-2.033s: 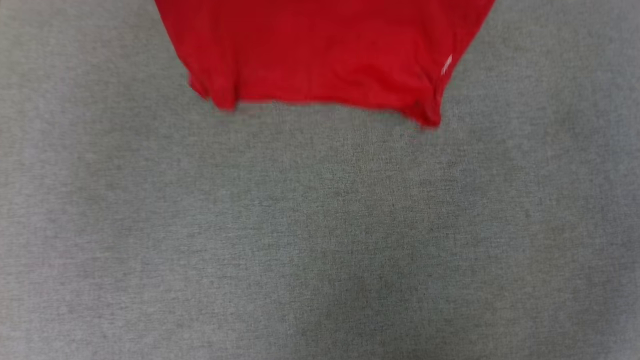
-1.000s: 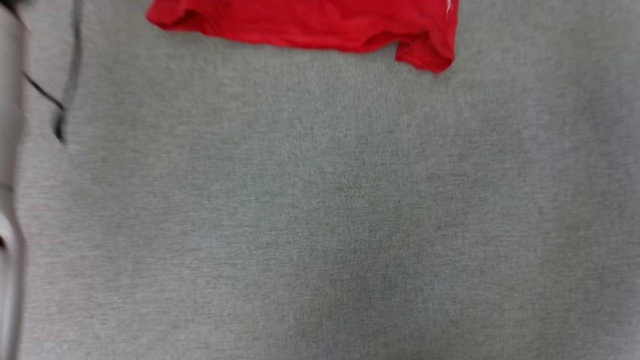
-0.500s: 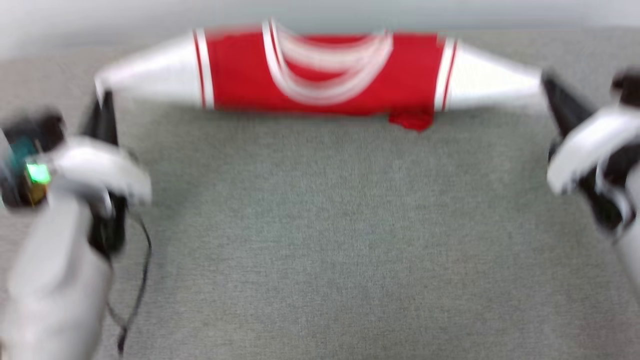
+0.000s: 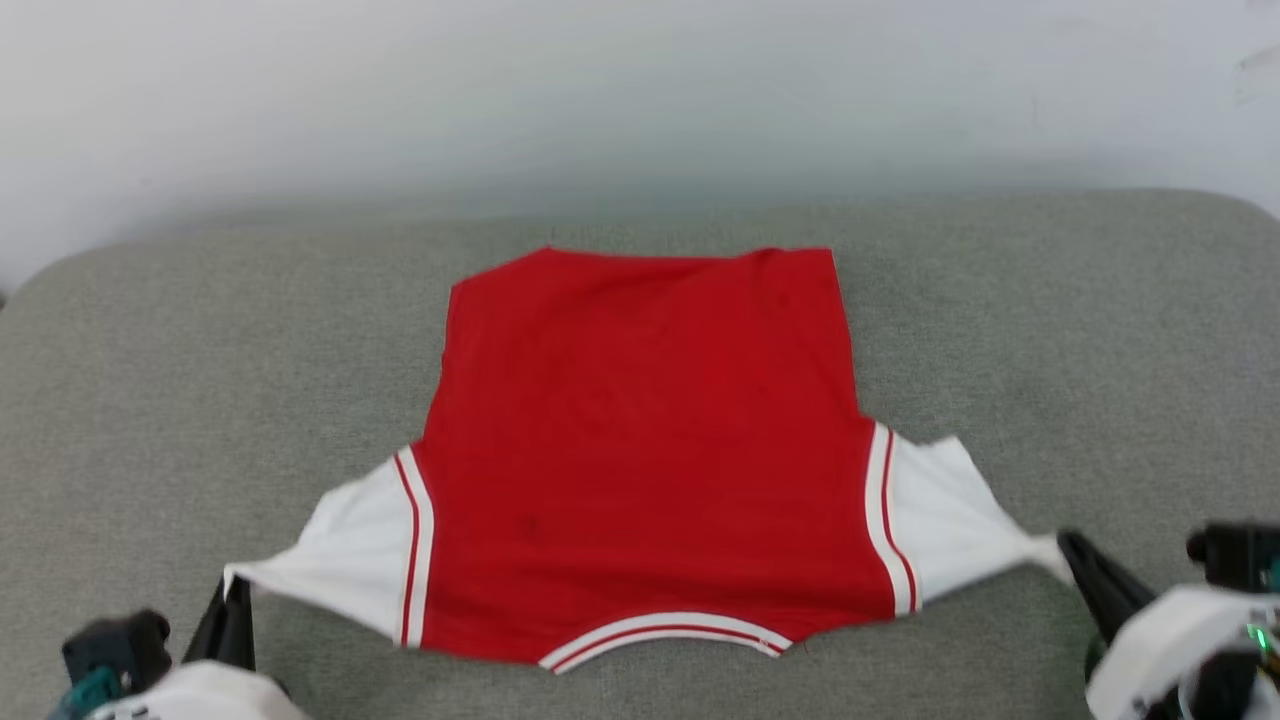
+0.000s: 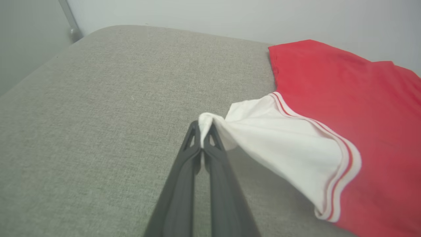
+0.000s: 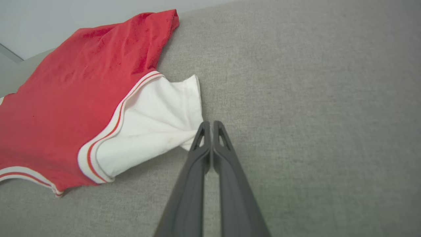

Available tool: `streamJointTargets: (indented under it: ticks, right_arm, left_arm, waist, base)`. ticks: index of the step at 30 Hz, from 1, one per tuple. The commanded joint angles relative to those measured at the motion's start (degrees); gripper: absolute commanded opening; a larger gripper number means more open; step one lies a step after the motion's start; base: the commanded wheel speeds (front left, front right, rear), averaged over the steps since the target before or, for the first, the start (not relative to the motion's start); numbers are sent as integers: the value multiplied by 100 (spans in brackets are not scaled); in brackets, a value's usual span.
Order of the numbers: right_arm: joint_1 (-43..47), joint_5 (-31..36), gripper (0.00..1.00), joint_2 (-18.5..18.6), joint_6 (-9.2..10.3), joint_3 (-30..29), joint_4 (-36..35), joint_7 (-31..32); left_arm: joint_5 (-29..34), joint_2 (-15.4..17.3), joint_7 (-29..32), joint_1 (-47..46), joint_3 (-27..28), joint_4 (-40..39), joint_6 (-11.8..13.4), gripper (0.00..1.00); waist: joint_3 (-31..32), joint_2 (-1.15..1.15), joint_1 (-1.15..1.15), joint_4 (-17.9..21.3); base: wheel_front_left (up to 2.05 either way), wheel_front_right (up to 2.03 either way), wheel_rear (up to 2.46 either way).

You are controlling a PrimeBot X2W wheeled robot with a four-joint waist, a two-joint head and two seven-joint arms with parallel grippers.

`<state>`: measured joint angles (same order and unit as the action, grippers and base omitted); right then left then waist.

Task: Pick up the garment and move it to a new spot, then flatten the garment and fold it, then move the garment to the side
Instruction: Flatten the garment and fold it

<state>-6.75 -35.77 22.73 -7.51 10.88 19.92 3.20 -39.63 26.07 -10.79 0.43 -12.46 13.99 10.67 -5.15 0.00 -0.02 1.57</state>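
Half cut off by the head view's lower edge, the left gripper (image 4: 238, 595) at 8 o'clock and the right gripper (image 4: 1072, 550) at 4 o'clock are pinching, fingers closed, the white sleeve tips of the garment (image 4: 640, 450) lying at centre.

No text, number or label can be read on the garment (image 4: 640, 450) or elsewhere.

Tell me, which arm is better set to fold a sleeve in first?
Left, probably: the left claw plainly pinches a white sleeve tip of the garment between its tips, while the right claw grips its sleeve less clearly.
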Motion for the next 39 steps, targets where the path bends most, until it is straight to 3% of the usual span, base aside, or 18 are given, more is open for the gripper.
streamJointTargets:
  ticks: [1, 8, 12, 13, 14, 15, 22, 29, 34, 39]
  right_arm:
    - [253, 90, 0, -56, 3, -154, -141, 81]
    - [1911, 550, 0, -639, 3, -1236, -1548, 1196]
    - [2512, 848, 0, -949, 3, -1525, -2112, 2009]
    - [2587, 866, 25, -1048, 3, -1572, -2204, 2186]
    - [2603, 901, 69, -1123, 3, -1600, -2323, 2292]
    - [2596, 927, 100, -1180, 3, -1622, -2423, 2369]
    - [1879, 990, 100, -1373, 3, -2027, -2814, 2169]
    - [349, 824, 100, -1076, 3, -2379, -2126, 2015]
    - [-864, 653, 100, -676, 3, -2376, -1309, 2555]
    - [-1971, 678, 100, -397, 3, -2234, -516, 3631]
  left_arm:
    - [-18, 40, 31, 174, 35, -150, 81, 0]
    - [-84, 167, 375, 1272, 130, -1244, 643, 0]
    - [-7, 139, 471, 1530, 52, -1648, 807, 0]
    - [17, 117, 468, 1522, 23, -1720, 826, 0]
    - [35, 97, 457, 1483, -17, -1782, 842, 0]
    - [60, 66, 441, 1426, -64, -1838, 838, 0]
    - [245, -79, 346, 1054, -323, -2110, 755, 0]
    - [433, -214, 162, 568, -524, -2261, 613, 0]
    - [567, -292, 129, 215, -701, -2413, 538, 0]
    - [673, -408, 81, -102, -878, -2501, 441, 0]
  waist:
    - [100, 0, 2, -39]
    - [216, 0, 2, -138]
    - [165, 0, 2, -227]
    - [138, 0, 2, -256]
    - [109, 0, 2, -283]
    - [94, 0, 2, -316]
    - [-90, 0, 2, -503]
    - [-442, 0, 2, -792]
    - [-776, 0, 2, -1059]
    - [-1145, 0, 2, -1342]
  base:
    - [0, 0, 0]
    - [0, 0, 0]
    - [0, 0, 0]
    - [0, 0, 0]
    - [0, 0, 0]
    - [0, 0, 0]
    - [0, 0, 0]
    - [0, 0, 0]
    - [0, 0, 0]
    - [0, 0, 0]
